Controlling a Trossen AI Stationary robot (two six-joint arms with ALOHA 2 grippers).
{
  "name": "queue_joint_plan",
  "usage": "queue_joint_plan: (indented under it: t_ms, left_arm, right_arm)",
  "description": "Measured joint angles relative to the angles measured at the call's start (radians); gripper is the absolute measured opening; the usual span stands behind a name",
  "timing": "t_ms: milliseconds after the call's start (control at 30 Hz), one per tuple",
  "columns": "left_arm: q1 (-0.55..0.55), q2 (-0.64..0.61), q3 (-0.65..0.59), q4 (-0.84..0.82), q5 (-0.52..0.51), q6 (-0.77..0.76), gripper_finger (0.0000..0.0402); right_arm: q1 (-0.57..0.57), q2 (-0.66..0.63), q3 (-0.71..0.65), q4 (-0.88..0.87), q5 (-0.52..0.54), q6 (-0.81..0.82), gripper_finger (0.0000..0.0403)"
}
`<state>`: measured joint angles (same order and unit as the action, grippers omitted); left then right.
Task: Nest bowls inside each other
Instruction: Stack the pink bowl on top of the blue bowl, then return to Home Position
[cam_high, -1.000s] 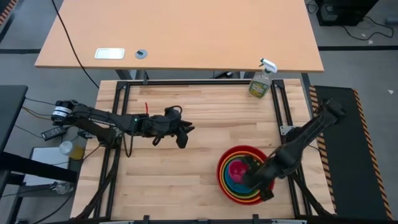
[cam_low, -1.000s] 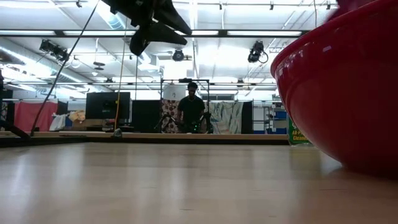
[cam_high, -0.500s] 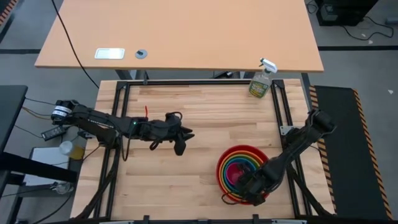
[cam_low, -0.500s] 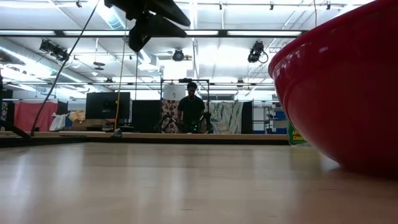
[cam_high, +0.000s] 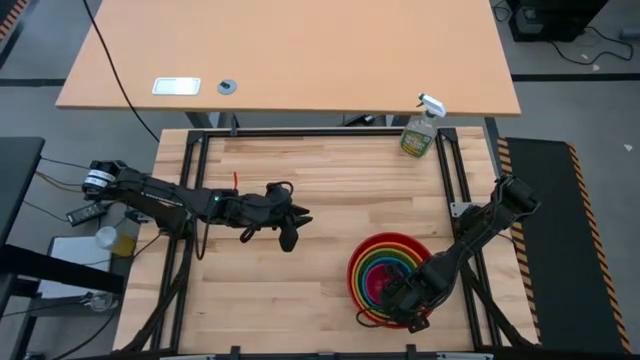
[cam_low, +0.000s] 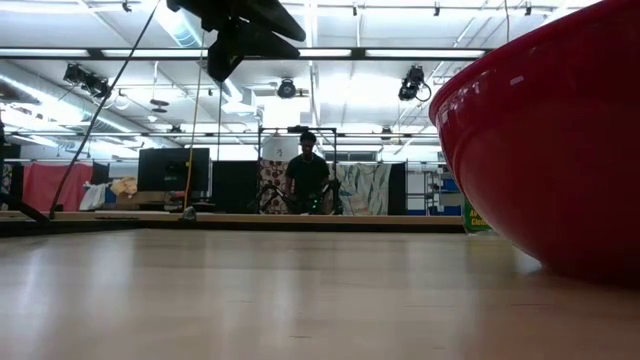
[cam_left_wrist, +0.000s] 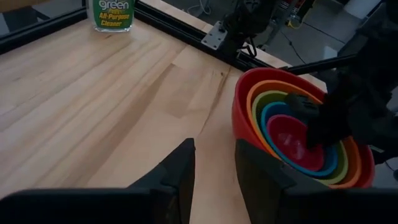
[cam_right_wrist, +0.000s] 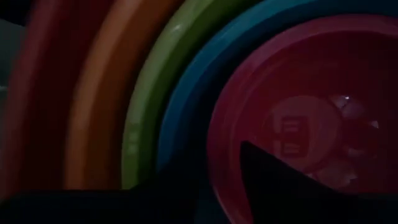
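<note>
Near the table's near right corner stand the bowls (cam_high: 385, 272), nested one in another: red (cam_low: 550, 150) outermost, then orange (cam_left_wrist: 258, 93), green, blue (cam_right_wrist: 186, 112) and pink (cam_right_wrist: 298, 93) innermost. My right gripper (cam_high: 408, 303) points steeply down into the near right part of the stack, its fingers apart on either side of the pink bowl's wall. Over the table's middle left, my left gripper (cam_high: 292, 225) hangs open with nothing between its fingers (cam_left_wrist: 186, 168). My right gripper comes from above with one finger (cam_right_wrist: 292, 186) inside the pink bowl and the other outside its rim (cam_right_wrist: 214, 146), over the blue bowl. I cannot tell whether either finger touches the wall. The pink bowl sits in the blue one.
A clear spray bottle (cam_high: 420, 130) with a green label stands at the far right corner by the black frame rail (cam_high: 300, 133). Bare wood lies between the two arms. A person (cam_low: 307, 180) stands far off in the room beyond the table.
My right gripper has gone down and a little toward the near edge, tipping steeper, with the pink bowl. The pink bowl, held higher over the stack before, now sits low inside the blue one.
</note>
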<state>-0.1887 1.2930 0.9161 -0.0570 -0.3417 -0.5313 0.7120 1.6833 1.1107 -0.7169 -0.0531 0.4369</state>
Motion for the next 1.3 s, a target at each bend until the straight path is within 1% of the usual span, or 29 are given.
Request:
queue_joint_plan:
  t_ms: [133,267,367,600,800,967,1067,1100,1167,1200,1233,1300]
  left_arm:
    - [0.006,0.000,0.000,0.000,0.000,0.003,0.0117]
    - [0.006,0.000,0.000,0.001,0.000,0.003,0.0117]
    - [0.006,0.000,0.000,0.001,0.000,0.003,0.0117]
    - [0.006,0.000,0.000,0.001,0.000,0.003,0.0117]
    - [0.006,0.000,0.000,0.001,0.000,0.003,0.0118]
    - [0.006,0.000,0.000,0.015,0.000,0.000,0.0118]
    - [0.001,0.000,0.000,0.066,0.000,-0.052,0.0118]
    - [-0.002,0.000,0.001,0.081,-0.001,-0.090,0.0118]
    - [-0.012,-0.001,0.001,0.098,0.000,-0.141,0.0117]
    - [-0.019,-0.001,0.001,0.105,-0.001,-0.140,0.0117]
    - [-0.029,-0.001,0.001,0.115,-0.001,-0.117,0.0117]
    - [-0.050,-0.002,0.001,0.151,-0.006,-0.053,0.0117]
  right_arm:
    - [-0.002,-0.028,0.000,-0.041,-0.027,0.050,0.0151]
    - [-0.002,-0.077,0.000,-0.088,-0.037,0.093,0.0167]
    - [-0.003,-0.125,0.000,-0.110,-0.055,0.127,0.0170]
    - [-0.003,-0.219,0.000,-0.161,-0.040,0.206,0.0169]
    - [-0.004,-0.267,0.000,-0.208,-0.029,0.274,0.0169]
    - [-0.015,-0.298,0.000,-0.210,-0.022,0.352,0.0168]
    - [-0.041,-0.328,0.030,-0.201,-0.012,0.372,0.0168]
    - [-0.053,-0.342,0.050,-0.191,0.022,0.373,0.0168]
    - [-0.088,-0.367,0.087,-0.162,0.131,0.362,0.0167]
    - [-0.116,-0.376,0.097,-0.134,0.173,0.334,0.0167]
    - [-0.155,-0.384,0.100,-0.100,0.187,0.295,0.0167]
    - [-0.250,-0.397,0.100,-0.028,0.159,0.205,0.0167]
